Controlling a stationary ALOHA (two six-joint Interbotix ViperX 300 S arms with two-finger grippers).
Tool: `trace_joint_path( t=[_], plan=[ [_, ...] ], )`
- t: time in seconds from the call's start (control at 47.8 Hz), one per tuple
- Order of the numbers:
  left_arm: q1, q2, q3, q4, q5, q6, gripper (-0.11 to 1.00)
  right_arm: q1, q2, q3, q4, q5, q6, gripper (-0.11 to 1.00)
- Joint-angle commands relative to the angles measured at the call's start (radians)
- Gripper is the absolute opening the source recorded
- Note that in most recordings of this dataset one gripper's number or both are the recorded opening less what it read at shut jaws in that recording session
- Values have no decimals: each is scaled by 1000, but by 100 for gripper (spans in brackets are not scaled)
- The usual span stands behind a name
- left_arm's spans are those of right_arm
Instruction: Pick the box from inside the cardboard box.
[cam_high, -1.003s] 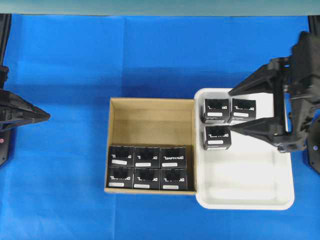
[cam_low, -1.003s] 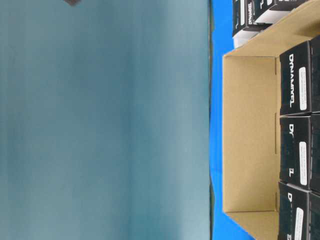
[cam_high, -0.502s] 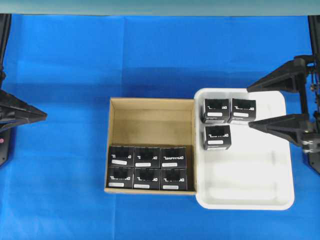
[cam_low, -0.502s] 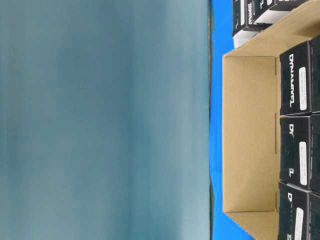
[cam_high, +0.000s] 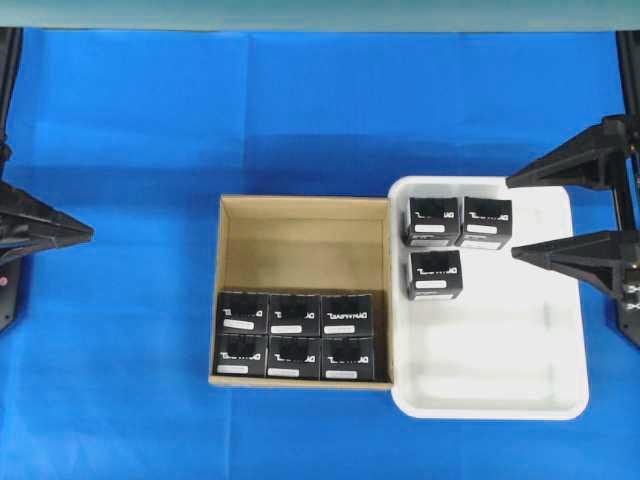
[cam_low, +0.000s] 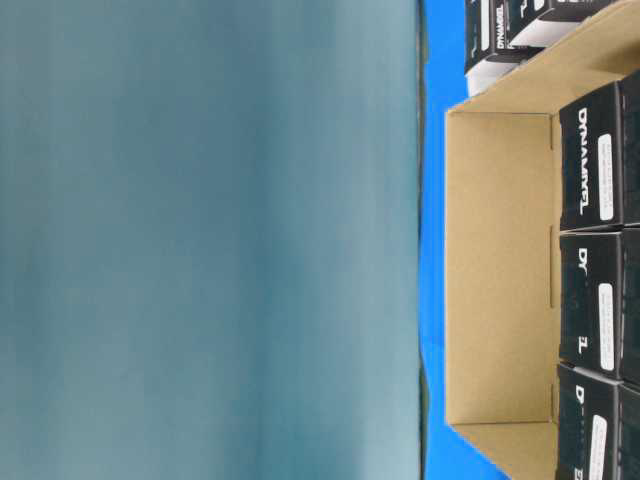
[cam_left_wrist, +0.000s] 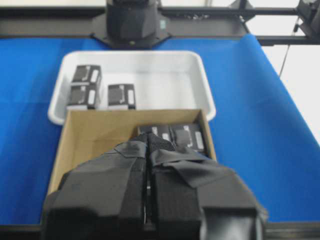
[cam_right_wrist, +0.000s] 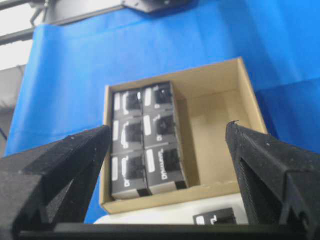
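Six glossy black cube-like boxes (cam_high: 295, 335) are packed in the matte brown corrugated cardboard box (cam_high: 303, 213). The right gripper (cam_high: 518, 217) is spread wide, empty; the left gripper (cam_left_wrist: 148, 150) is pressed closed.

White lettering "DYNAMIXEL" runs along a black box (cam_low: 590, 165) in the cardboard box (cam_low: 500, 270).

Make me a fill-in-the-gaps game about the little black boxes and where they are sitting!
1. The cardboard box holds ___ small black boxes.
2. The white tray holds ___ black boxes.
3. The tool on the right has its jaws ___.
4. The cloth under everything is colored ___.

Missing words: six; three; open; blue
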Motion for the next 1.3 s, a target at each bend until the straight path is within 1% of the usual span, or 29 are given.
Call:
trace_joint_path(
  t=[0.0, 0.251, 0.523, 1.275],
  plan=[
    [-2, 6, -11, 3, -9, -2, -3, 2, -2, -6, 3, -12, 0, 97],
    [-2, 5, -11, 3, -9, -2, -3, 2, -51, 28, 3, -17, 2, 97],
    [-2, 0, -11, 3, -9, -2, -3, 2, -106, 35, 3, -23, 2, 97],
    [-2, -3, -11, 3, -11, -3, -3, 2, -140, 58, 3, -23, 2, 97]
  ],
)
